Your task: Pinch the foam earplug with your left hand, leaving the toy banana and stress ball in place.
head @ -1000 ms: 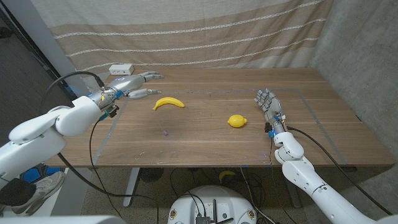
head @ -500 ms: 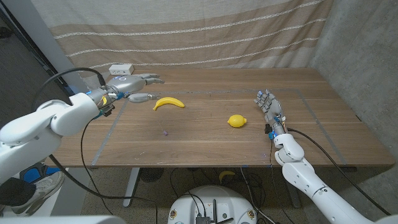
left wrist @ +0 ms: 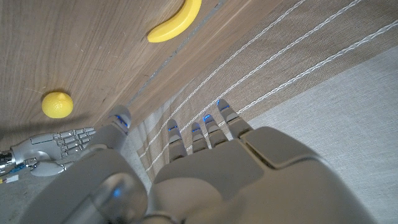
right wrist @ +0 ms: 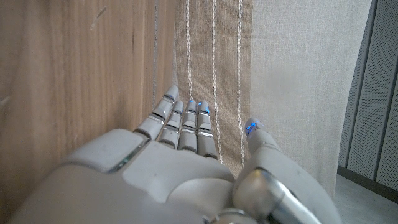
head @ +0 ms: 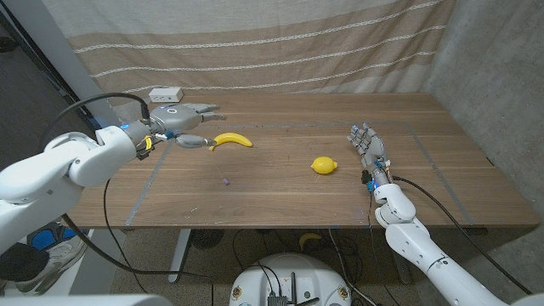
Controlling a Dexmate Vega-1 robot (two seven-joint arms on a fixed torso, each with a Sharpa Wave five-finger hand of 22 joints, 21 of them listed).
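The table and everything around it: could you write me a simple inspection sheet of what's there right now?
Surface: wooden table, faint taped rectangle.
Job's things: tiny purple foam earplug lying untouched mid-table; toy banana behind it; yellow stress ball to its right.
Clutter: white box at the back edge.
Hands: left hand open, beside the banana; right hand open, right of the ball.
Cables: black cable looping from the left arm.
Surroundings: beige curtain behind.

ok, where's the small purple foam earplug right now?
Head view: the small purple foam earplug lies on the wooden table, left of centre, nearer the robot than the yellow toy banana.
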